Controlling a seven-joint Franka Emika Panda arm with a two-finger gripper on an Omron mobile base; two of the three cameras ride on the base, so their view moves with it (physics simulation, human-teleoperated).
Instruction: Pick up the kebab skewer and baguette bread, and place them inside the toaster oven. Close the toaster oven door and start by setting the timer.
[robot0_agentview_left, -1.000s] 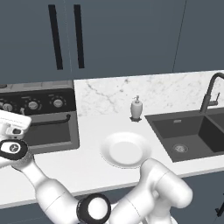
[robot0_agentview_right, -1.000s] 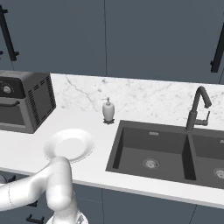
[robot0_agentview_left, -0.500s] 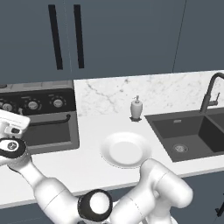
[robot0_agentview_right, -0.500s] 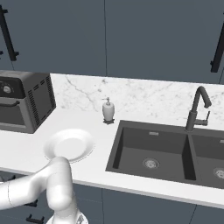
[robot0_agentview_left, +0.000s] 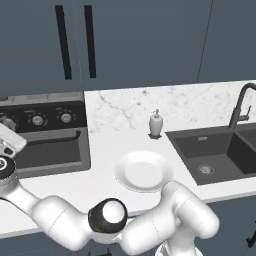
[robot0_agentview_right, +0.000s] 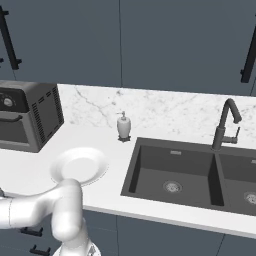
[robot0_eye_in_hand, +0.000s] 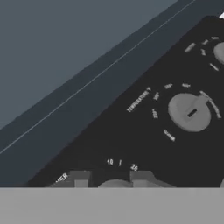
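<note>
Looking along the hand camera, I see my claw (robot0_eye_in_hand: 111, 178) pressed up close to the black knob panel of the toaster oven (robot0_agentview_left: 45, 137), its two grey fingertips (robot0_eye_in_hand: 79, 178) standing one on each side of the timer knob (robot0_eye_in_hand: 114, 184) at the bottom edge, with "10" and "20" printed just above it. Whether the tips actually pinch the knob I cannot tell. A second round grey knob (robot0_eye_in_hand: 190, 112), ringed by temperature lettering, sits further up the tilted panel. From the left base camera the toaster oven stands at the left end of the white counter (robot0_agentview_left: 100, 177), and its door (robot0_agentview_left: 47, 152) is shut with the bar handle across the top. A white plate (robot0_agentview_left: 143, 171) lies bare near the counter's front edge, a soap dispenser (robot0_agentview_left: 156, 123) stands behind it, and the dark sink (robot0_agentview_right: 175, 172) with its black faucet (robot0_agentview_right: 226, 125) lies to the right.
</note>
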